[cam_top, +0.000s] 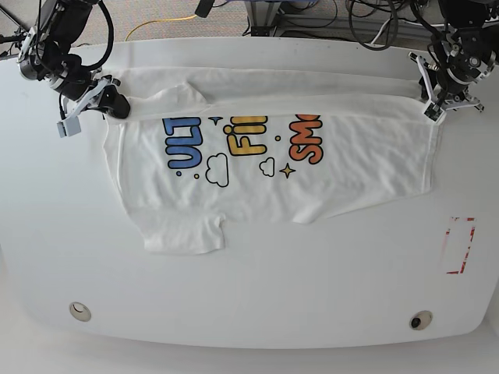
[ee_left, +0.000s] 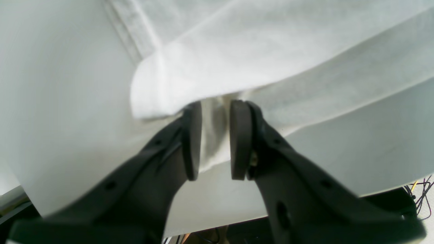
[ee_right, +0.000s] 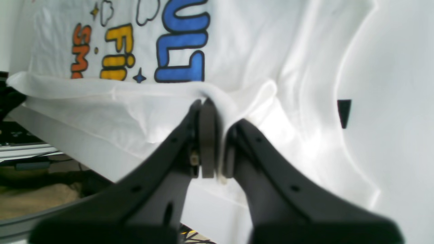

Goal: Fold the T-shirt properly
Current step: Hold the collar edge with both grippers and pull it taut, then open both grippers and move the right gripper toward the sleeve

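Dark left pincer (ee_left: 214,142) clamping soft white T-shirt (cam_top: 265,167) hem, right pincer (ee_right: 217,142) pinching creased fold, smooth white table (cam_top: 249,296)

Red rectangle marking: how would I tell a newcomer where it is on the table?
Start at the white table, then the T-shirt spread across its middle. Beyond the shirt's edge nearest the left gripper sits the red rectangle marking: a faint red outline, the only red mark on bare tabletop.

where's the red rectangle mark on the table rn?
In the base view the red rectangle mark sits on the white table near that view's right edge, below and right of the T-shirt, apart from the cloth.
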